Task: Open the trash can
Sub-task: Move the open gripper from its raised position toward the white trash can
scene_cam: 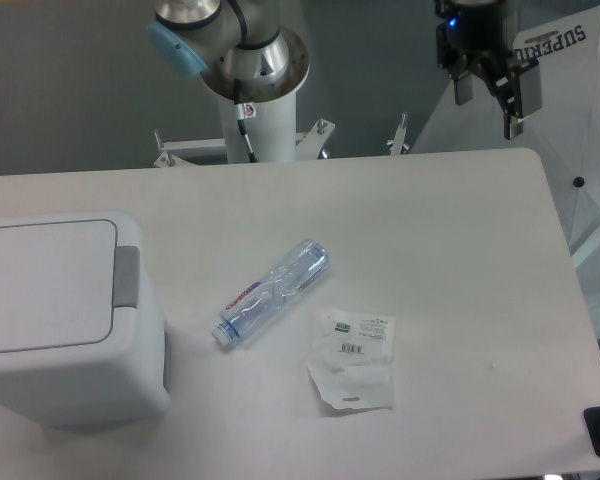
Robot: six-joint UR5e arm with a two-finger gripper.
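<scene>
The trash can (pixel 65 320) is a large boxy white bin at the left edge of the table, with its flat lid (pixel 42 285) shut and a grey push tab (pixel 127 276) on its right side. My gripper (pixel 488 98) hangs high at the far right, above the table's back edge, far from the bin. Its two dark fingers (pixel 510 100) stand apart with nothing between them.
A clear plastic bottle (pixel 273 291) lies on its side mid-table. One crumpled white wrapper (pixel 355 362) with print on it lies to its lower right. The arm's white base column (pixel 258 110) stands behind the table. White sheeting (pixel 570 80) hangs at the far right.
</scene>
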